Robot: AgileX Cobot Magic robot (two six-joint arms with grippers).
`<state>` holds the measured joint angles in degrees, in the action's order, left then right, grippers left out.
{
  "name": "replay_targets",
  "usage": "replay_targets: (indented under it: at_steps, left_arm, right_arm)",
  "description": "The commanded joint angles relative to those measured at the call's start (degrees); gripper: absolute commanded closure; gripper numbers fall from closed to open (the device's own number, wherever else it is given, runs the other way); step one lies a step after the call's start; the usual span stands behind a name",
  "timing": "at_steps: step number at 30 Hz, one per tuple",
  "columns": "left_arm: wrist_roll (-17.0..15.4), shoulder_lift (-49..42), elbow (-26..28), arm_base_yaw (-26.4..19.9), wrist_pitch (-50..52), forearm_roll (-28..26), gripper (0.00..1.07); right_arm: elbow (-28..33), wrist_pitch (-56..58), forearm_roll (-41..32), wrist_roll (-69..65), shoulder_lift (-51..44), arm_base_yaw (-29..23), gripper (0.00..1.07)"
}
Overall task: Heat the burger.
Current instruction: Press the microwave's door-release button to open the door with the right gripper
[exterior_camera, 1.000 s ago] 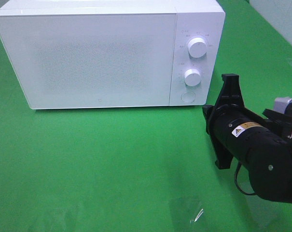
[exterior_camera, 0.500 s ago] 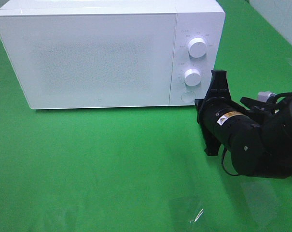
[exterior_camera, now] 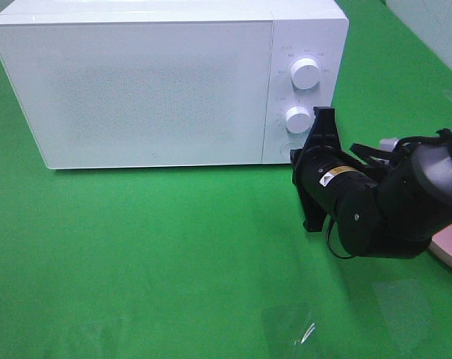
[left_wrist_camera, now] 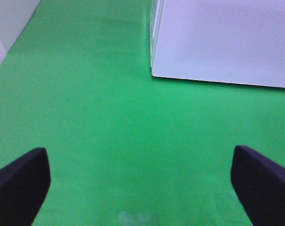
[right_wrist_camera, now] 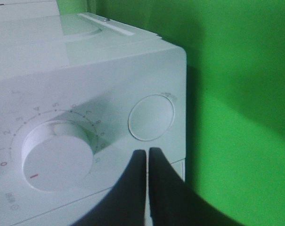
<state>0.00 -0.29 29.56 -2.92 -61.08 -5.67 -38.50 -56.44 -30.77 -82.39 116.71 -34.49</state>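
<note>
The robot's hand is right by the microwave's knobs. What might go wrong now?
The shut right hand points between the lower dial and the round button, so it may nudge the dial instead of pressing the button. A hard push might also slide the microwave backward.

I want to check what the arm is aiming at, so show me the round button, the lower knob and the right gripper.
round button (right_wrist_camera: 151,117), right wrist view, centre of its face.
lower knob (exterior_camera: 298,120), exterior high view, middle of its cap.
right gripper (right_wrist_camera: 147,153), right wrist view, midway between its shut fingertips.
</note>
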Motion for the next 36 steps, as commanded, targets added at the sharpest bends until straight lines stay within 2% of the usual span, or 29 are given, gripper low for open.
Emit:
replay_targets:
  at_steps: [1, 17, 36]
  left_arm:
    - [0.0, -0.9, 0.0, -0.1, 0.0, 0.1, 0.08]
    - [0.0, -0.9, 0.0, -0.1, 0.0, 0.1, 0.08]
    - [0.0, -0.9, 0.0, -0.1, 0.0, 0.1, 0.08]
  right_arm:
    - [-1.7, 0.5, 1.1, -0.1, 1.0, 0.5, 1.07]
    - [-3.8, 2.1, 1.9, 0.6, 2.8, 2.5, 1.07]
    - [-9.4, 3.8, 3.1, 1.3, 6.0, 4.5, 1.07]
